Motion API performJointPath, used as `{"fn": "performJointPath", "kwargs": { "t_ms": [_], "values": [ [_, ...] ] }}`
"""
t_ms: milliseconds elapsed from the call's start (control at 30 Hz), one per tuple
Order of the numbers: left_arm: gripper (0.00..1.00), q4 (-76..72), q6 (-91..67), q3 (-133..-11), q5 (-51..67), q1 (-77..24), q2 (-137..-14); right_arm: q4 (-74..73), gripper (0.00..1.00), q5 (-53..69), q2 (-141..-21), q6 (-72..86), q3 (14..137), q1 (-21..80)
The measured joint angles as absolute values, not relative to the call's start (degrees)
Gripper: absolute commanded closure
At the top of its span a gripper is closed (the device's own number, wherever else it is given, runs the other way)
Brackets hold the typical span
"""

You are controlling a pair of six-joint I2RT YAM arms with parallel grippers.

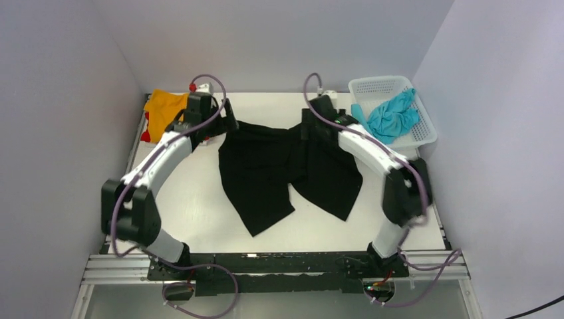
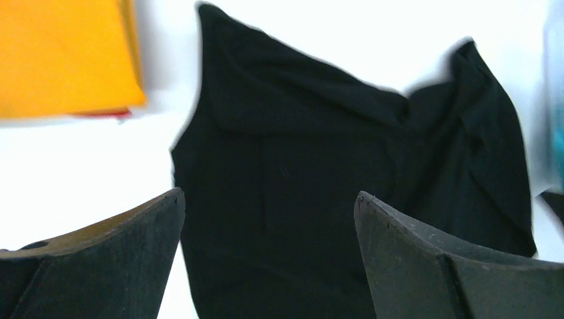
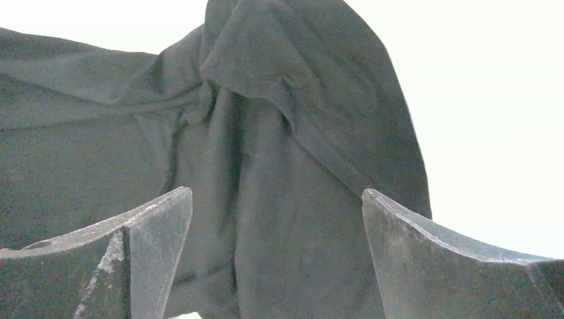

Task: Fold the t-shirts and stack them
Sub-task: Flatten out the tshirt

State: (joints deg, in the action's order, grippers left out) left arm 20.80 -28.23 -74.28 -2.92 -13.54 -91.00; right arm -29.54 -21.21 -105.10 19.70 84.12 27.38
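The black t-shirt lies crumpled and spread on the white table, its far edge bunched between my two grippers. My left gripper is open above the shirt's far left corner. In the left wrist view the black cloth lies beyond the wide-apart jaws of that gripper. My right gripper is open above the far right part. In the right wrist view a raised fold of the shirt shows beyond that gripper. The orange t-shirt lies folded at the far left on the red one. The turquoise t-shirt lies in the basket. The white t-shirt is out of view.
The white lattice basket stands at the far right corner. Grey walls close in the table on three sides. The orange shirt with a red sliver under it shows at the upper left of the left wrist view.
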Motion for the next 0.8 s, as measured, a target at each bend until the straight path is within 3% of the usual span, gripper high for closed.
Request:
{"fn": "performJointPath", "kwargs": {
  "t_ms": [233, 367, 600, 800],
  "values": [
    [0.01, 17.72, -29.67, -55.22, 2.11, -24.43, -75.13, -19.0, 0.0, -20.8, -69.97, 28.36, 59.07, 25.74],
    [0.01, 14.79, -32.05, -44.69, 7.25, -30.81, -71.05, -17.63, 0.0, -19.31, -59.07, 32.49, 47.44, 24.62],
    [0.01, 7.29, -37.04, -37.98, 12.23, -37.41, -77.89, -18.11, 0.0, -11.51, -55.29, 36.14, 35.0, 24.51],
    [0.01, 2.74, -41.06, -38.63, 11.94, -35.2, -84.71, -15.18, 0.0, -4.99, -64.36, 38.04, 32.75, 24.51]
  ]
}}
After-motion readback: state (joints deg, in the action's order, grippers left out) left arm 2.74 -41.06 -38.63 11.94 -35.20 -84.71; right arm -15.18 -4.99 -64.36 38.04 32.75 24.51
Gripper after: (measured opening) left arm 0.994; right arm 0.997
